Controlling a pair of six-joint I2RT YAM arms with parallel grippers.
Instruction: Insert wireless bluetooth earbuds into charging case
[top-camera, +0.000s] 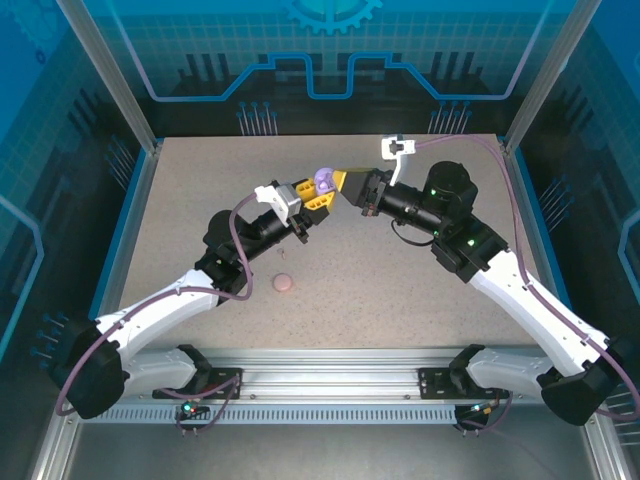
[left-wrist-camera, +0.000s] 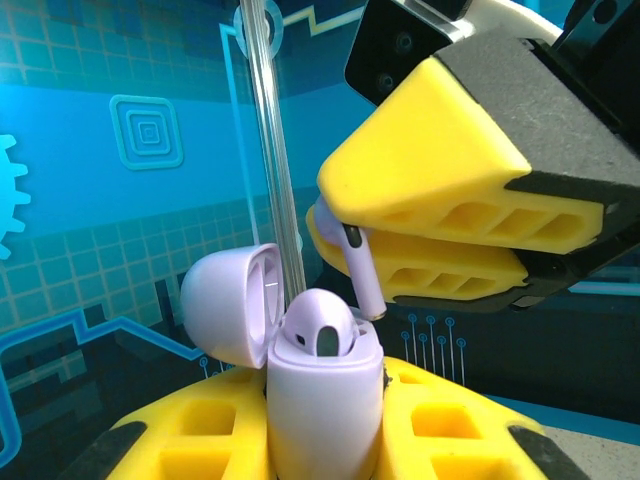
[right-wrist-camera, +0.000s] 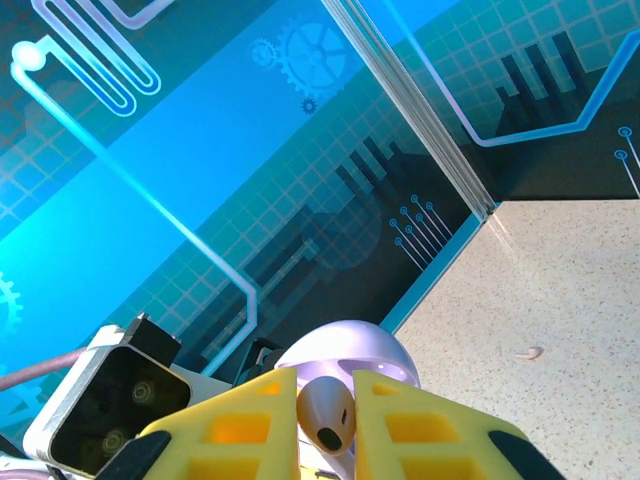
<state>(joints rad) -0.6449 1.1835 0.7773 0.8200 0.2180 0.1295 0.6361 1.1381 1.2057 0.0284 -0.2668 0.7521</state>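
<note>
A small round pink disc (top-camera: 284, 283) lies on the speckled beige desk (top-camera: 400, 290); a tiny pale earbud (right-wrist-camera: 528, 352) also rests on it

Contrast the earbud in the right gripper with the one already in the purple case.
The gripped earbud hangs just above the purple case, pinched in the jaws of the right gripper; the seated earbud rests inside. The gripped earbud's stem is exposed, pointing down; the seated earbud's stem is hidden. Both are purple.

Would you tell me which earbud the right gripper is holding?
The purple earbud pinched in the right gripper, just above the open purple case; another purple bud sits in that case, and a pale bud lies on the table.
</note>
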